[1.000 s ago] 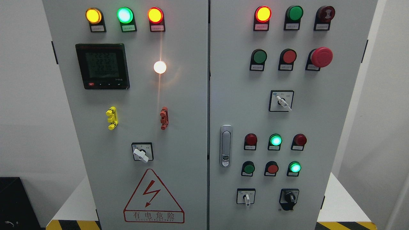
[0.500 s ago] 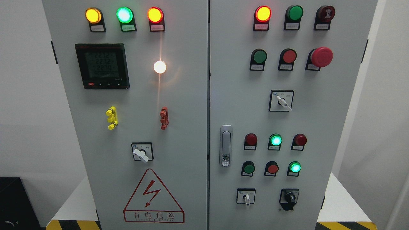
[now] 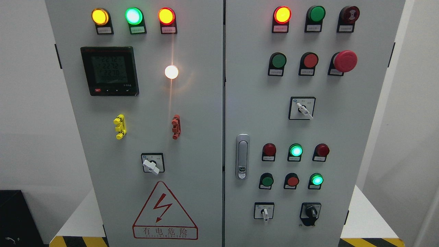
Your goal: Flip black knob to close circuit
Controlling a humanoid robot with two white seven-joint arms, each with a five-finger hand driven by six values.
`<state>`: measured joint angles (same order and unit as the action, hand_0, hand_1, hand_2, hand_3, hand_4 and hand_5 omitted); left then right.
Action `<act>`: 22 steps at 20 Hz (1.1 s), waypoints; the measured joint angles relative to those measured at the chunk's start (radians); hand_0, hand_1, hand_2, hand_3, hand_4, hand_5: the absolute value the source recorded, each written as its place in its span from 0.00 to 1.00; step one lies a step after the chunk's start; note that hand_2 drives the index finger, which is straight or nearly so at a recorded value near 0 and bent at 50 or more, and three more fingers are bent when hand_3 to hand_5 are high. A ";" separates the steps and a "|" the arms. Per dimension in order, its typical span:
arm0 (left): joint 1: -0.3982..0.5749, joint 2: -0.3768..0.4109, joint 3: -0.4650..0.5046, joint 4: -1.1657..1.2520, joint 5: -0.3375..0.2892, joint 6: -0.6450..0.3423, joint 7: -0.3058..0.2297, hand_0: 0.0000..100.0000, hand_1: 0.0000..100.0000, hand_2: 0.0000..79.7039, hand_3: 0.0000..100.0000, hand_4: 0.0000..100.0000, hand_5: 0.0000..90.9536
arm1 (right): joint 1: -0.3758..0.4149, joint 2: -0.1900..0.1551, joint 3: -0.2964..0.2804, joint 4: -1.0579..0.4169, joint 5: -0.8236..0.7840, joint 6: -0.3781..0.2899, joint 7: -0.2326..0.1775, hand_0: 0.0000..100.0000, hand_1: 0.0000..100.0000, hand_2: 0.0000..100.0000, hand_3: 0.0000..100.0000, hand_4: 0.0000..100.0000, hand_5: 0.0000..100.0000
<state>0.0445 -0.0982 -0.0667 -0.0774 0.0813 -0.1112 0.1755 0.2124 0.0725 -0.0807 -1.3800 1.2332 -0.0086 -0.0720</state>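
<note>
Plain, perhaps white, walls (image 3: 24, 103)

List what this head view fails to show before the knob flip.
- Both robot hands: outside the frame.
- Black knob: which position it sits in, too small to tell.
- Label plates under the buttons: print too small.
- Meter display: digits blurred.
- Cabinet base: cut off by the bottom edge.

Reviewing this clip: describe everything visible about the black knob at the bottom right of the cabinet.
The black knob is a small rotary selector on a grey, black-rimmed, roughly square base plate, mounted flush on the right door of the grey cabinet, at its lower right. It looks like dark plastic with a raised grip bar that stands about upright. It sits right of a white-handled switch and below a lit green lamp. Nothing touches it; no robot hand is in view.
</note>
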 measured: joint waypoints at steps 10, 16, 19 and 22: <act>0.000 0.000 0.000 0.000 0.000 0.000 0.000 0.12 0.56 0.00 0.00 0.00 0.00 | -0.033 0.015 -0.011 -0.214 0.050 0.028 0.055 0.00 0.00 0.94 1.00 0.97 0.99; 0.000 0.000 0.000 0.000 0.000 0.000 0.000 0.12 0.56 0.00 0.00 0.00 0.00 | -0.090 0.024 -0.015 -0.300 0.086 0.049 0.098 0.00 0.00 0.94 1.00 0.98 0.99; 0.000 0.000 0.000 0.000 0.000 0.000 0.000 0.12 0.56 0.00 0.00 0.00 0.00 | -0.126 0.030 -0.018 -0.327 0.105 0.070 0.133 0.00 0.00 0.94 1.00 0.98 0.99; 0.000 0.000 0.000 0.000 0.000 0.000 0.000 0.12 0.56 0.00 0.00 0.00 0.00 | -0.163 0.034 -0.027 -0.351 0.123 0.080 0.172 0.00 0.00 0.94 1.00 0.98 0.99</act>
<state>0.0445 -0.0982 -0.0665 -0.0775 0.0813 -0.1112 0.1753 0.0498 0.1066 -0.1073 -1.7310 1.3557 0.0711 0.1002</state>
